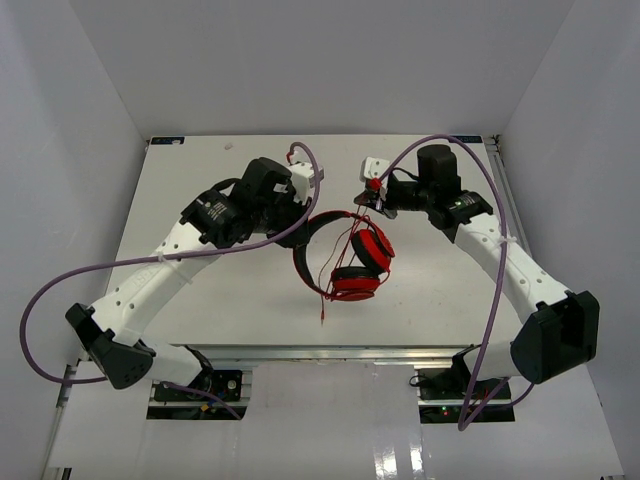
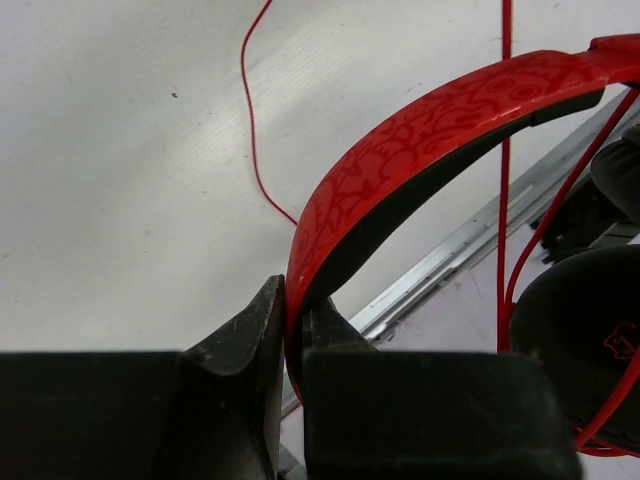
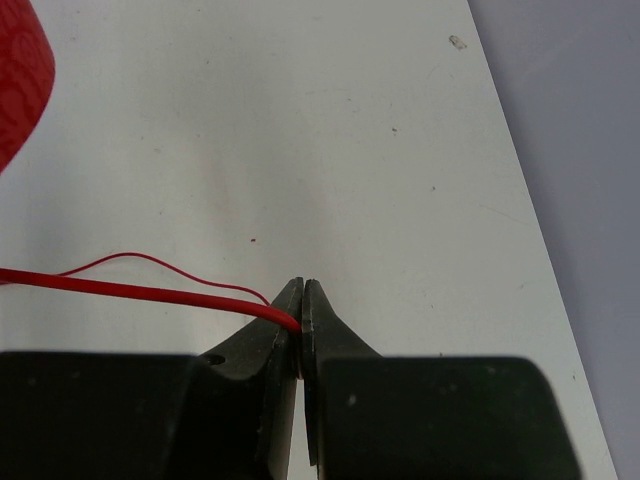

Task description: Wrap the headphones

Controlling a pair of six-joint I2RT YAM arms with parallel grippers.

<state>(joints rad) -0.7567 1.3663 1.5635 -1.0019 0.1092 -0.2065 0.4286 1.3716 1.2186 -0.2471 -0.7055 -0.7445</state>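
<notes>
The red headphones with black headband and ear pads hang above the middle of the table. My left gripper is shut on the headband, which arcs up and right from the jaws in the left wrist view. My right gripper is shut on the thin red cable, held taut to the left in the right wrist view. The cable runs down across the ear cups, and a loose end dangles below. A black ear pad shows at the right of the left wrist view. The plug is visible at the loose end.
The white table has its front metal rail just below the headphones. Thick purple robot cables loop off both arms. White walls close in the left, right and back.
</notes>
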